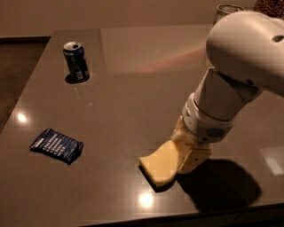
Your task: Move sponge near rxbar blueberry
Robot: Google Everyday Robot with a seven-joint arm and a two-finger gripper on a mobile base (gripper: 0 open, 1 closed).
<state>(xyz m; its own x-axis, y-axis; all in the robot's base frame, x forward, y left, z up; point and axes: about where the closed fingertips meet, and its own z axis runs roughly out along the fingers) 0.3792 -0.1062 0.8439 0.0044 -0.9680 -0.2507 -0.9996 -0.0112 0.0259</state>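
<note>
Camera view, looking down over a dark glossy table [133,97]. White arm [235,75] comes in from the upper right and angles down to the front-right part of the tabletop.

Gripper [191,156], cream-coloured, is down at table level, right at the right-hand end of the sponge [159,164]. It covers that end. Clamped or loose: can't tell from this angle.

Sponge: pale yellow, wavy-sided, near the front edge of the table, right of centre, long axis running toward the gripper. There's a dark shadow line under its near-left edge. Can't tell if that end is flat on the table or slightly raised.

Rxbar blueberry [57,145]: dark blue wrapper with white lettering, lying flat at front left, slightly skewed. Well apart from the sponge.

Blue drink can [76,61] is upright at back left, well behind the wrapper and far from the sponge. Clear glass [227,10] at back right, mostly hidden behind the arm.

Arm's shadow falls on the table to the right of and in front of the gripper. A couple of light glints on the surface, one just in front of the sponge.
</note>
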